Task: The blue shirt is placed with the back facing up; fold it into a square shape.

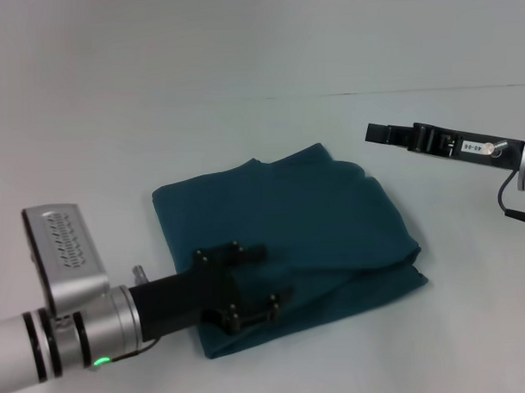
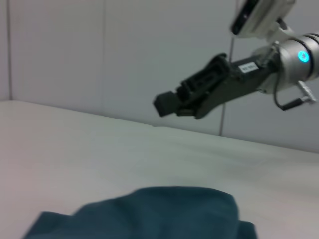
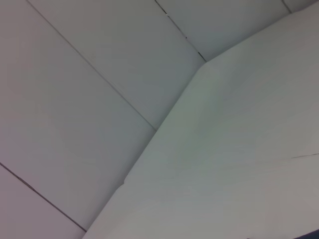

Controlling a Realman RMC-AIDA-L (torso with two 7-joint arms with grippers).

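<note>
The blue shirt [image 1: 306, 221] lies folded into a rough square in the middle of the white table, plain side up, with layered edges along its near right side. My left gripper [image 1: 264, 278] hovers over the shirt's near left corner, its fingers spread open and holding nothing. My right gripper [image 1: 383, 134] is raised above the table to the right of the shirt, clear of the cloth, with its fingers together. In the left wrist view the shirt [image 2: 159, 214] fills the lower edge and the right gripper [image 2: 167, 104] hangs in the air beyond it.
The white table [image 1: 88, 142] stretches all around the shirt and meets a pale wall [image 1: 239, 33] at the back. The right wrist view shows only the table surface [image 3: 239, 149] and wall panels.
</note>
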